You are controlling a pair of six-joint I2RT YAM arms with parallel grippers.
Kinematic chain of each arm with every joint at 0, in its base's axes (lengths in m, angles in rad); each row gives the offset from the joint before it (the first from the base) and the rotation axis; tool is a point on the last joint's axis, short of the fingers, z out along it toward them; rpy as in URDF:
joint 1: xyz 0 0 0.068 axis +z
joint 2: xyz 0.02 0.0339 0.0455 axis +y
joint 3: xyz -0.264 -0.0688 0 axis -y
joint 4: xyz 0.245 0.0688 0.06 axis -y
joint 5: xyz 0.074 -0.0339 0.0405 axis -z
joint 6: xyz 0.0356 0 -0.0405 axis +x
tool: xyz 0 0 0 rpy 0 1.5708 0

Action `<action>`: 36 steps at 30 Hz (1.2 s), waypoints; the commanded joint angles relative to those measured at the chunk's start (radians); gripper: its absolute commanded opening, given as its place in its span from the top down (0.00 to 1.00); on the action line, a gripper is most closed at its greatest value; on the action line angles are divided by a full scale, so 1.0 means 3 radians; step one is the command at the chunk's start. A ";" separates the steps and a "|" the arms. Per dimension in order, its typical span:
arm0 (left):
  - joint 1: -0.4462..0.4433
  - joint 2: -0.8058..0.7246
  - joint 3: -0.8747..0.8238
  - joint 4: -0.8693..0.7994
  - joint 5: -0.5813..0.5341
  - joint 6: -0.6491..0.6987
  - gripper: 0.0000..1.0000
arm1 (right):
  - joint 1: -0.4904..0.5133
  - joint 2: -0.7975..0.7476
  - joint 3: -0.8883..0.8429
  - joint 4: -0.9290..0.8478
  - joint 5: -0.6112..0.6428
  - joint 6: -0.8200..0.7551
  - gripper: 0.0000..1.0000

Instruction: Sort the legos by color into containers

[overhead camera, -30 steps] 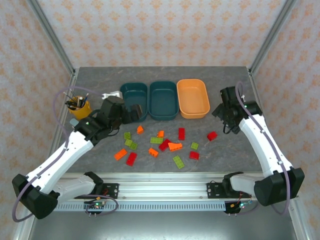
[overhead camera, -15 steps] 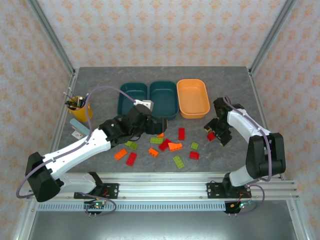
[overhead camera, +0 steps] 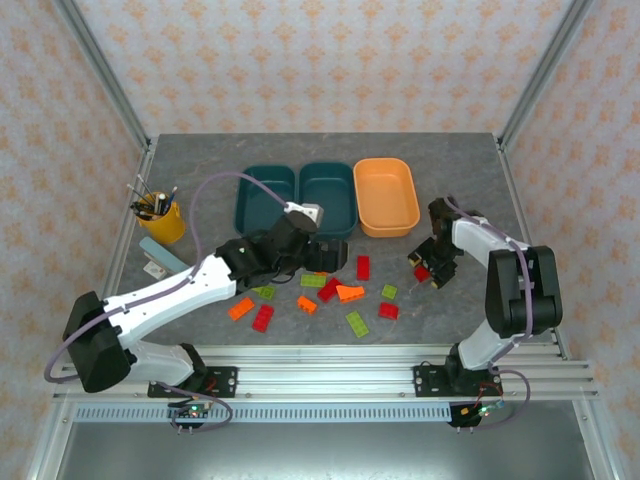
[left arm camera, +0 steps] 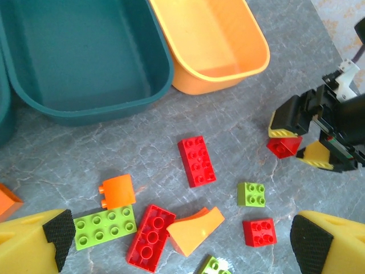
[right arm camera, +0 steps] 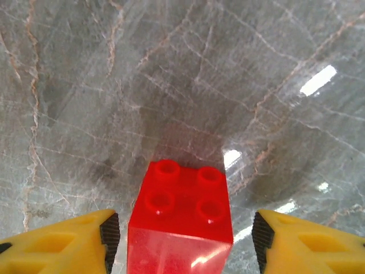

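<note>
Red, orange and yellow-green legos lie scattered on the grey table in front of the containers: two teal trays (overhead camera: 266, 178) (overhead camera: 328, 175) and an orange tray (overhead camera: 386, 226). My right gripper (overhead camera: 430, 268) is low at the table and open, its pads on either side of a square red brick (right arm camera: 181, 222) with a small gap on each side. My left gripper (left arm camera: 183, 240) hangs wide open above the middle of the pile. Under it are an orange slope piece (left arm camera: 197, 229), an upside-down red brick (left arm camera: 150, 236) and a green oblong brick (left arm camera: 104, 228).
A yellow pen cup (overhead camera: 160, 220) and a pale blue block (overhead camera: 160, 255) stand at the far left. More bricks lie near the front: an orange one (overhead camera: 239, 308), a red one (overhead camera: 263, 318), a green one (overhead camera: 356, 323). Both teal trays and the orange tray (left arm camera: 211, 40) look empty.
My left arm has swung right, from beside the pen cup to over the pile. My right gripper has come down around the red brick and its jaws have narrowed.
</note>
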 commanded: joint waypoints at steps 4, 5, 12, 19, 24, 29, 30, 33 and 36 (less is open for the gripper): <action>-0.0088 0.0155 0.0258 0.0046 0.0060 0.0089 0.00 | -0.0012 0.0082 -0.0021 0.0090 0.0057 -0.0018 0.47; -0.0103 0.0177 0.0281 0.0042 0.0060 0.0090 0.00 | -0.0012 0.0082 -0.0030 0.0101 0.0065 -0.0012 0.50; -0.0141 0.0276 0.0385 0.0016 0.0060 0.0081 0.00 | -0.0013 -0.0021 -0.0119 0.0133 0.0086 0.0051 0.60; -0.0072 0.0331 0.0697 -0.0252 -0.0062 -0.0019 0.00 | 0.0202 -0.0431 0.0232 -0.0219 0.0420 -0.0177 0.62; 0.0260 0.0624 0.1307 -0.0517 0.0235 -0.0078 0.00 | 0.0520 -0.0308 0.1003 -0.0479 0.0682 -0.0503 0.62; 0.0546 0.1088 0.1939 -0.0752 0.0383 -0.0121 0.00 | 0.0530 0.0354 0.1718 -0.0445 0.0535 -0.0703 0.62; 0.0596 0.1188 0.2078 -0.0794 0.0403 -0.0134 0.00 | 0.0535 0.0519 0.1878 -0.0442 0.0524 -0.0734 0.62; 0.0718 0.1489 0.2480 -0.0932 0.0444 -0.0126 0.00 | 0.0534 0.0986 0.2342 -0.0505 0.0531 -0.0798 0.62; 0.0820 0.1758 0.2832 -0.1089 0.0438 -0.0100 0.00 | 0.0533 0.1417 0.2769 -0.0581 0.0508 -0.0841 0.62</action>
